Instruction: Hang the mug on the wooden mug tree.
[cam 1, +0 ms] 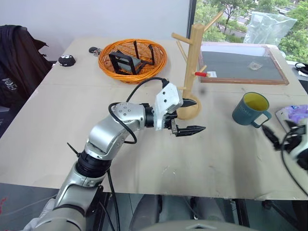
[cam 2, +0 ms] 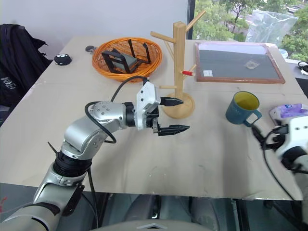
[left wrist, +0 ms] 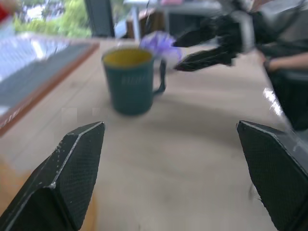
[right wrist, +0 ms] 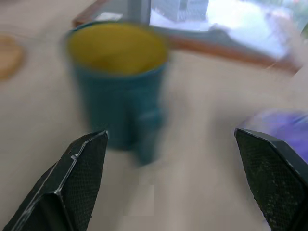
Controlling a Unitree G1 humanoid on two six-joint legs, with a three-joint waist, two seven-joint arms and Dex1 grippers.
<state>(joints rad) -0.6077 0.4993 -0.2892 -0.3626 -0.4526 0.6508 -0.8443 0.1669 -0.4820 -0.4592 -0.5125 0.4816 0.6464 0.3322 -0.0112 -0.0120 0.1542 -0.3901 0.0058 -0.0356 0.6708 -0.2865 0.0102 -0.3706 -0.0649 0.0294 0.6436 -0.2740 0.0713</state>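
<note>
The teal mug (cam 1: 250, 109) with its yellow inside stands upright on the table at the right, handle turned toward the table's near right. My right gripper (right wrist: 171, 134) is open just short of that handle, level with the mug (right wrist: 118, 82) and holding nothing. It appears too in the left wrist view, where the right gripper (left wrist: 175, 56) hovers beside the mug (left wrist: 130, 79). The wooden mug tree (cam 1: 195, 62) rises at the table's middle, one peg red-tipped. My left gripper (cam 1: 199, 115) is open in front of the tree's round base, pointing toward the mug.
An orange wicker basket (cam 1: 132, 60) holding black stands sits behind the left arm. A wood-framed dark board (cam 1: 240, 65) lies behind the mug, and a purple-and-white packet (cam 1: 296, 114) lies to its right. A small black object (cam 1: 66, 59) rests at the far left.
</note>
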